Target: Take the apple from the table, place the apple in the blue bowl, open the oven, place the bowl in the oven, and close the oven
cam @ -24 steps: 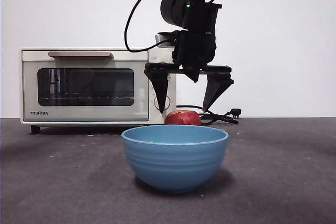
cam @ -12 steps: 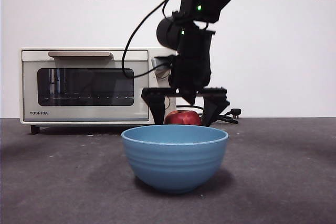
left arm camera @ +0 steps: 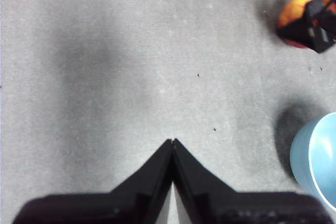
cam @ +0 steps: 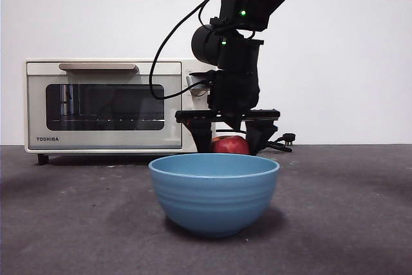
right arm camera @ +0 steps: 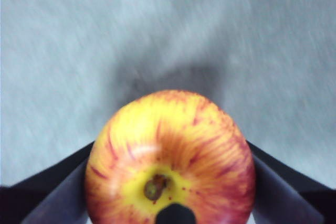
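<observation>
Here the right gripper point(cam: 228, 141) hangs low behind the bowl point(cam: 214, 192), its two jaws set on either side of the apple point(cam: 230, 145), which sits on the table point(cam: 341, 210) at about 12 o'clock from the bowl in the front view. In the right wrist view the apple point(right arm camera: 170, 158) fills the space between the jaws, stem dimple up, and both jaws seem to press its sides, though that picture is blurred, so firm contact is not sure. The oven point(cam: 119, 105) stands at the back, at about 10 o'clock from the bowl, door closed. The left gripper point(left arm camera: 172, 142) hovers over bare table with its jaw tips together; its view catches the apple point(left arm camera: 298, 12) and the bowl's rim point(left arm camera: 314, 156) off to one side.
</observation>
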You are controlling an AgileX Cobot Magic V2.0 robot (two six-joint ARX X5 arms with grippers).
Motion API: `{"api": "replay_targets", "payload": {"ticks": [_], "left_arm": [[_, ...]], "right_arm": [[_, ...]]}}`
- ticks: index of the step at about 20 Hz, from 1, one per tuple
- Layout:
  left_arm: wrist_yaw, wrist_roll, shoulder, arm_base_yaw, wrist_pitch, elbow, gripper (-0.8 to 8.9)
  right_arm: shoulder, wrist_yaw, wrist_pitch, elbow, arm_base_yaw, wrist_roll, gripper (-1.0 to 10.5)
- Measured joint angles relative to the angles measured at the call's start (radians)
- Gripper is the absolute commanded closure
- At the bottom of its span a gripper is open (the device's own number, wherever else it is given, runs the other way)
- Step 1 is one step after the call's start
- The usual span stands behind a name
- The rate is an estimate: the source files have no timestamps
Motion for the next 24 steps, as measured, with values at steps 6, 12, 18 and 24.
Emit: {"api": "replay_targets", "payload": {"ticks": [6, 12, 18, 24], "left_arm": [[0.000, 0.000, 0.000, 0.000, -0.003, 0.000, 8.18], [0.000, 0.001, 0.000, 0.000, -0.003, 0.000, 8.18], [0.000, 0.007, 0.000, 0.000, -0.004, 0.000, 8.18], [0.000, 0.021, 0.001, 0.000, -0.022, 0.000, 8.18]], "right_arm": [[-0.206, -0.041, -0.136, 0.000, 0.015, -0.004, 9.6], [-0.385, -0.061, -0.249, -0.041, 0.129, -0.027, 9.5], [-0.566, -0.060, -0.037, -0.378, 0.336, 0.003, 9.5], [-0.579, -0.048, 0.125, -0.608, 0.336, 0.084, 9.5]]}}
